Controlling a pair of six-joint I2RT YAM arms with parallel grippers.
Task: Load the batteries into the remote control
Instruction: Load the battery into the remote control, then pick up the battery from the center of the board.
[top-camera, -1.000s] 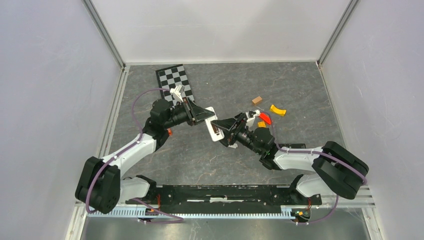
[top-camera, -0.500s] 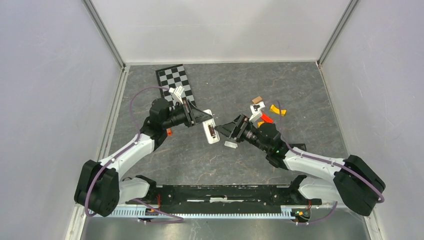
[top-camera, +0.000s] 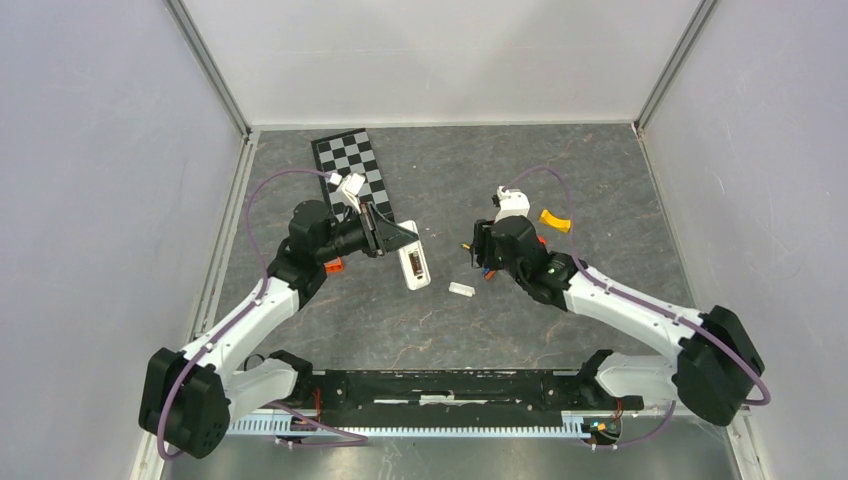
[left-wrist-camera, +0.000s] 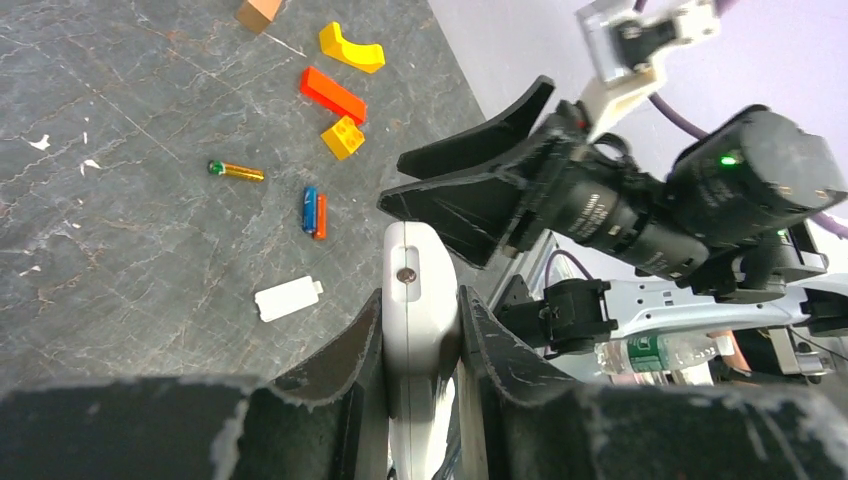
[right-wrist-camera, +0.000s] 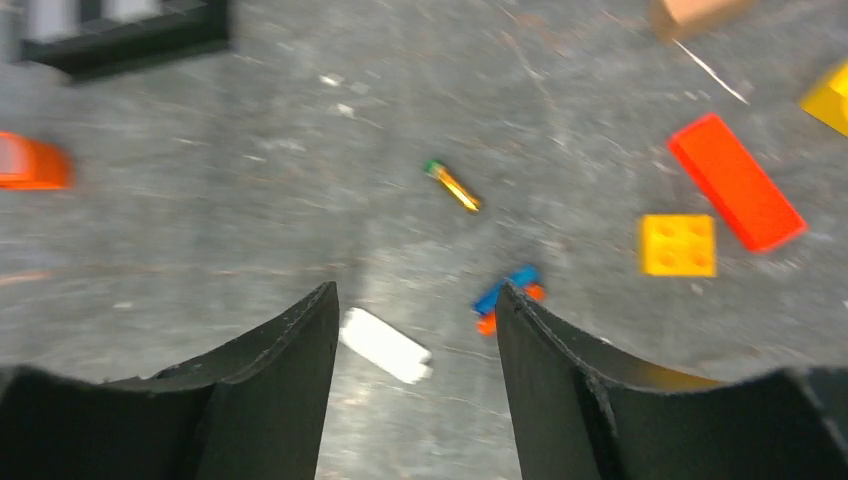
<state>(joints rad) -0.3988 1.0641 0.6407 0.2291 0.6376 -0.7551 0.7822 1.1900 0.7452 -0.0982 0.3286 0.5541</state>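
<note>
Dark grey marbled table (top-camera: 400, 330), and nearest the arm bases a small white cover plate (top-camera: 461, 290) lies flat on its own. I'd guess it's the battery door, parked out of the way. Just past it the left tool (left-wrist-camera: 420, 310) is pinching the white remote (top-camera: 413, 267) by its long sides, tipped toward the other arm, probably so the bay faces whoever does the loading. The right tool (right-wrist-camera: 415, 300) is spread wide with nothing in it, pointing down at the batteries, which looks like lining up a pick. The blue battery (left-wrist-camera: 309, 208) and orange battery (left-wrist-camera: 320, 217) lie touching side by side, with the gold battery (left-wrist-camera: 237, 172) a bit apart, all loose on the table. Beyond those sit a yellow block (left-wrist-camera: 343, 137) and a red block (left-wrist-camera: 333, 95), just clutter for this job. Can't tell if the bay has anything in it, and the right wrist view is pretty smeared.
</note>
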